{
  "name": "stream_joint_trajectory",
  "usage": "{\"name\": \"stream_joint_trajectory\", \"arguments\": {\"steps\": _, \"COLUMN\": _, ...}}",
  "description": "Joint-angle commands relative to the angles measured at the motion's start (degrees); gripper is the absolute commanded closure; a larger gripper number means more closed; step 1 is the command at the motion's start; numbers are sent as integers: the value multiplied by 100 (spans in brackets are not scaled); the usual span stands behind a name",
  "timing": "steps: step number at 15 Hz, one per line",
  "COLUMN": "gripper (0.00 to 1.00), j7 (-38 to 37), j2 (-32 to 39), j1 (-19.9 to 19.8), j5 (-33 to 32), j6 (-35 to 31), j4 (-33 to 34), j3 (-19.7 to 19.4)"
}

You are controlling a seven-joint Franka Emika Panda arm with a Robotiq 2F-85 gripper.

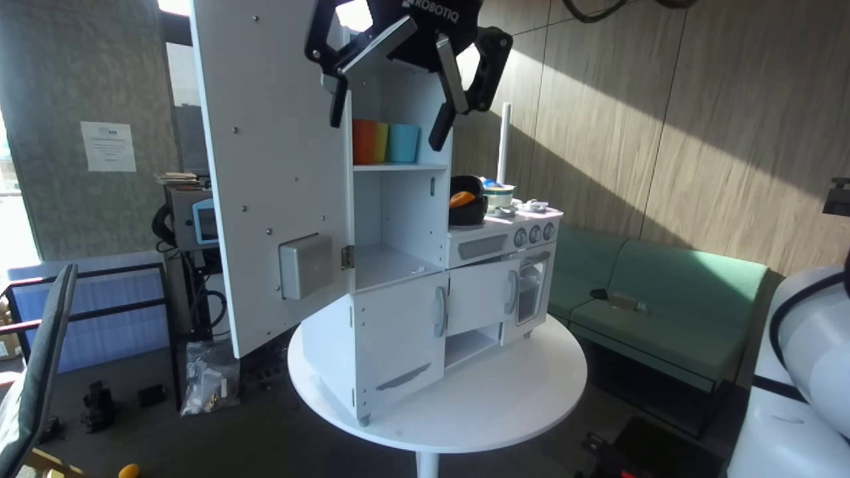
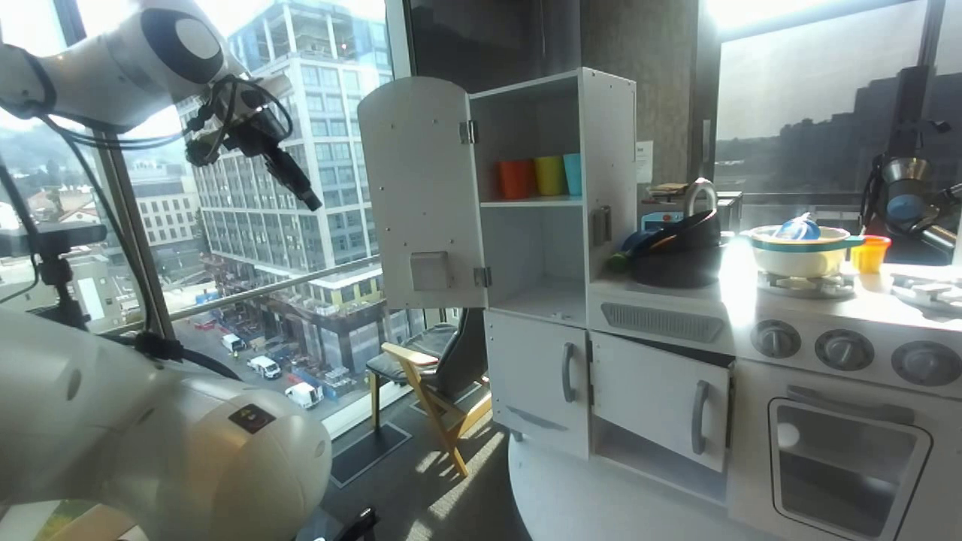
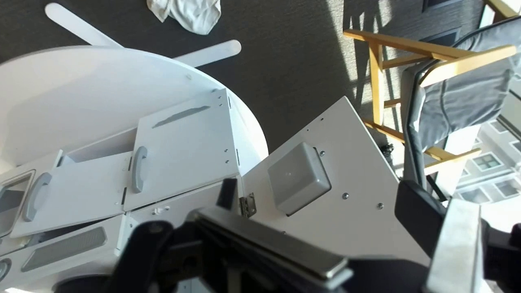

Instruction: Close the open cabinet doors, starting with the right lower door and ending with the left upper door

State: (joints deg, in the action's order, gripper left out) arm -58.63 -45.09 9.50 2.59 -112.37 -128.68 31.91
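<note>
A Robotiq gripper [image 1: 385,133], its black fingers [image 1: 338,103] spread apart and holding nothing, hangs in the air near a white toy kitchen [image 2: 607,135]. Beyond the fingertips, the tall left upper door [image 2: 421,191] stands wide open, inner face toward the gripper; lower and farther off, the right lower door [image 2: 650,394] is ajar. Both panels look light, stiff and slightly slippery. A push by the handle [image 2: 700,417] should shut the lower one; the tall one is best hooked at its free edge, avoiding its jutting grey box [image 3: 299,179]. Past that edge, a wood-armed chair [image 3: 460,97] may crowd the gripper. Farther in, cups [image 2: 551,176] stand on a shelf [image 2: 530,203].
</note>
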Motion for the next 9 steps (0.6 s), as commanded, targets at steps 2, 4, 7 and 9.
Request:
{"name": "stream_joint_trajectory", "arguments": {"steps": 2, "gripper": 0, "j7": -363, "j2": 74, "j1": -95, "j5": -244, "j6": -1254, "j4": -454, "j3": 730}}
{"name": "stream_joint_trajectory", "arguments": {"steps": 4, "gripper": 0, "j7": -490, "j2": 111, "j1": -171, "j5": -359, "j6": -1552, "j4": -534, "j3": 930}}
{"name": "stream_joint_trajectory", "arguments": {"steps": 7, "gripper": 0, "j7": -439, "j2": 154, "j1": -36, "j5": -288, "j6": -1291, "j4": -574, "j3": 881}}
{"name": "stream_joint_trajectory", "arguments": {"steps": 9, "gripper": 0, "j7": -443, "j2": 156, "j1": -34, "j5": -290, "j6": -1289, "j4": -626, "j3": 881}}
